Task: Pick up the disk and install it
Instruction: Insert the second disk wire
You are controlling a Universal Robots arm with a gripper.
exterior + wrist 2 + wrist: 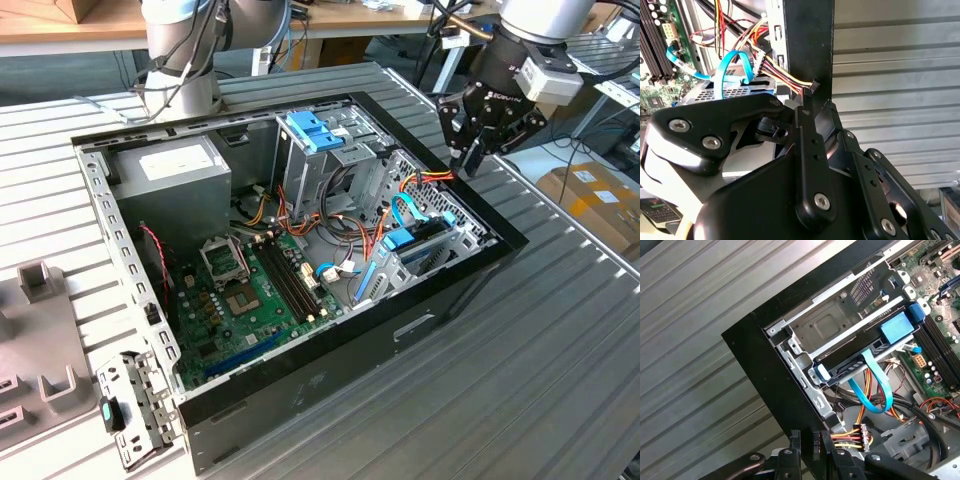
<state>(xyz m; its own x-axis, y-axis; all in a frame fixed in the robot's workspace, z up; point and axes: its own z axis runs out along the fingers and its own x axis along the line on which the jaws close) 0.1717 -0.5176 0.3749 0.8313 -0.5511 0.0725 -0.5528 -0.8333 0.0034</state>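
The disk (867,337) already sits in its bay at the case's (470,285) 3 o'clock edge—the gripper (470,160) hovers above, jaws part open on nothing.

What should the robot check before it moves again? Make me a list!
1. Where the flat grey metal disk with light-blue carrier is: it lies in the metal drive bay, not in the gripper. Ok.
2. Disk pushed fully home: cannot tell.
3. Room around the gripper: in the exterior view it hangs right at the black computer case wall. Probably too tight for sideways moves: not ok.
4. Yellow, red and black wires with a connector: in the first wrist view they lie very near the gripper and might snag. Not ok.
5. Light-blue flat cable: it loops beside the disk; whether it is plugged in, cannot tell.
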